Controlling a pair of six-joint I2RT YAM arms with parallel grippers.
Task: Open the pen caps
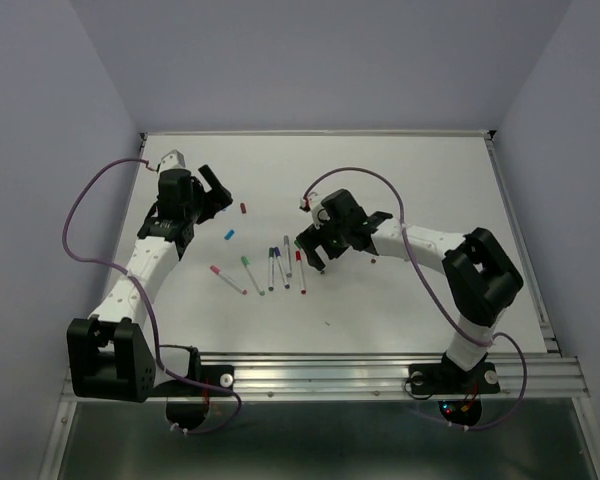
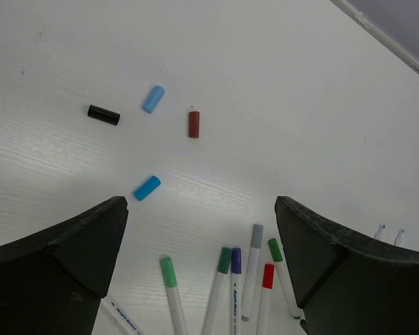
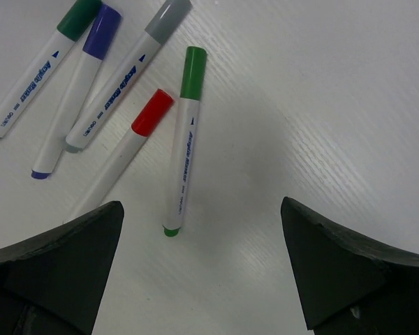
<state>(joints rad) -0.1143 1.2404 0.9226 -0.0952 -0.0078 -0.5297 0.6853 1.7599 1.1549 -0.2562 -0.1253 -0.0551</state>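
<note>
Several capped white pens lie fanned out mid-table. In the left wrist view their caps are green, dark green, purple, grey, red and green. Loose caps lie beyond them: black, light blue, dark red and blue. My left gripper is open and empty, above the table left of the pens. My right gripper is open and empty, just right of the green-capped pen and the red-capped pen.
Two bare pen tips show at the right of the left wrist view. A pink-capped pen lies at the left end of the row. The table's raised rim runs along the right side, and purple walls stand behind.
</note>
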